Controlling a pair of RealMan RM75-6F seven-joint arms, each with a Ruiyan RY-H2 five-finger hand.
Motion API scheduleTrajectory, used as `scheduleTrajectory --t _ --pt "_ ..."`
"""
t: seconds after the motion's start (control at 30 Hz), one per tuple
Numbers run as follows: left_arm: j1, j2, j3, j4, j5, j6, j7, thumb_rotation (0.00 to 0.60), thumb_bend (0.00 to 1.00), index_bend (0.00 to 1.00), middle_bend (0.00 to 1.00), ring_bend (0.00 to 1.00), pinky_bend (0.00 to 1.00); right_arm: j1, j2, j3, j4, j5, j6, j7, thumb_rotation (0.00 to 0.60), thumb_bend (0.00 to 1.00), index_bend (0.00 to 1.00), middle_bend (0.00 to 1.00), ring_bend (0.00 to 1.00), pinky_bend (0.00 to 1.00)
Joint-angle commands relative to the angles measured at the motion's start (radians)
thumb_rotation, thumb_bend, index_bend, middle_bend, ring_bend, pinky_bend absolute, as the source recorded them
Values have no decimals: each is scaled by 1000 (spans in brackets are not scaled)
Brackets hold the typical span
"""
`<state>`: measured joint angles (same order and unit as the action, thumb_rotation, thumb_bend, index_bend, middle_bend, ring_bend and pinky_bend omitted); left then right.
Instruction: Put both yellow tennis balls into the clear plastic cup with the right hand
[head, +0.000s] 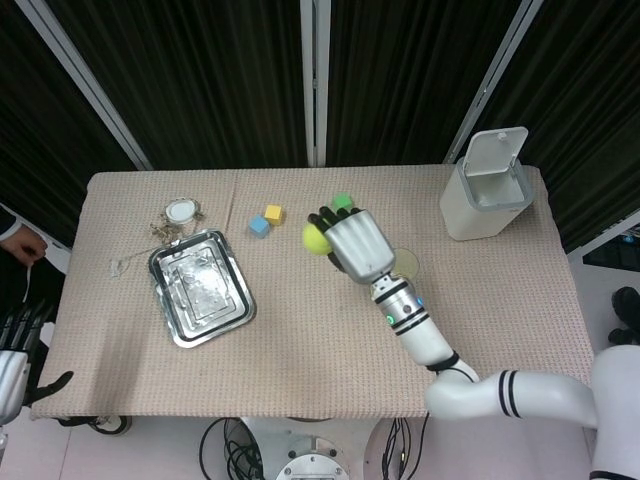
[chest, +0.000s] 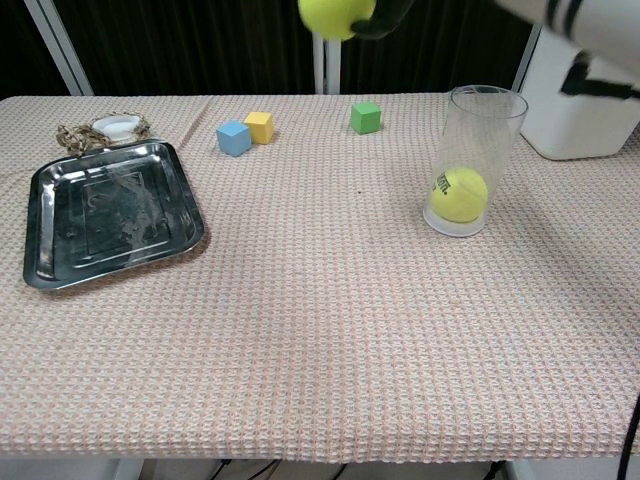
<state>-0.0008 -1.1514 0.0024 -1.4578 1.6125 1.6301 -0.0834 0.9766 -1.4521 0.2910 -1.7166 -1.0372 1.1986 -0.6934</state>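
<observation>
My right hand is raised high above the table and grips a yellow tennis ball; in the chest view the ball shows at the top edge with dark fingers curled beside it. The clear plastic cup stands upright on the table right of centre with the other yellow tennis ball at its bottom. In the head view the cup is mostly hidden behind my hand. The held ball hangs left of the cup and well above it. My left hand hangs off the table at the far left.
A steel tray lies at the left, with a small lid and chain behind it. Blue, yellow and green cubes sit toward the back. A white bin stands at the back right.
</observation>
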Motion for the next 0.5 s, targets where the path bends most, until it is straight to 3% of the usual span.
scheduleTrajectory --t 0.03,0.23,0.5 --pt "-6 0 -2 -9 3 -5 14 600 54 63 12 0 0 -88 142 2 -100 -49 52 41 600 315 678 578 502 651" --pt "-16 1 -3 -33 9 -15 44 600 54 63 12 0 0 -156 235 -59 -123 -52 17 80 600 323 673 577 502 651" --pt "-20 0 1 -43 14 -25 56 600 54 63 12 0 0 -177 240 -107 -98 -61 -35 88 600 318 652 575 501 651"
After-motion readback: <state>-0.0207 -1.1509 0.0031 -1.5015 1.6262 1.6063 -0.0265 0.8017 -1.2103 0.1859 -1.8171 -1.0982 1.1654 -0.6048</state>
